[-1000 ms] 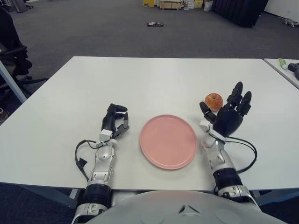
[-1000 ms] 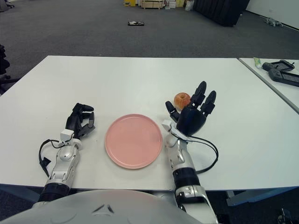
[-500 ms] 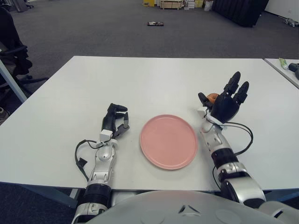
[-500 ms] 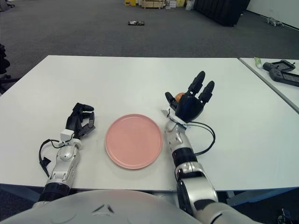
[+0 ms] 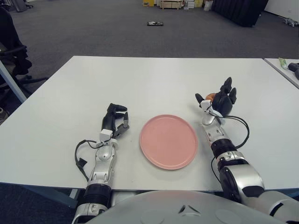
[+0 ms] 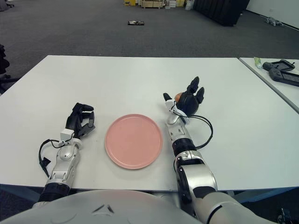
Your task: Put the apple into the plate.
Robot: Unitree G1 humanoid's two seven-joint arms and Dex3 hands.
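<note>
Though its fingers stay spread, the right hand [image 6: 188,100] hides the apple [image 6: 178,96] — nothing gripped (left hand [image 6: 80,122] curled).

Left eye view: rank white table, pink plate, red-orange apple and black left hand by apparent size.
1. White rectangular table
2. Round pink plate
3. Black left hand, curled beside the plate on its left
4. Red-orange apple, mostly hidden behind the right hand, so its rank rests only on the visible sliver.
</note>
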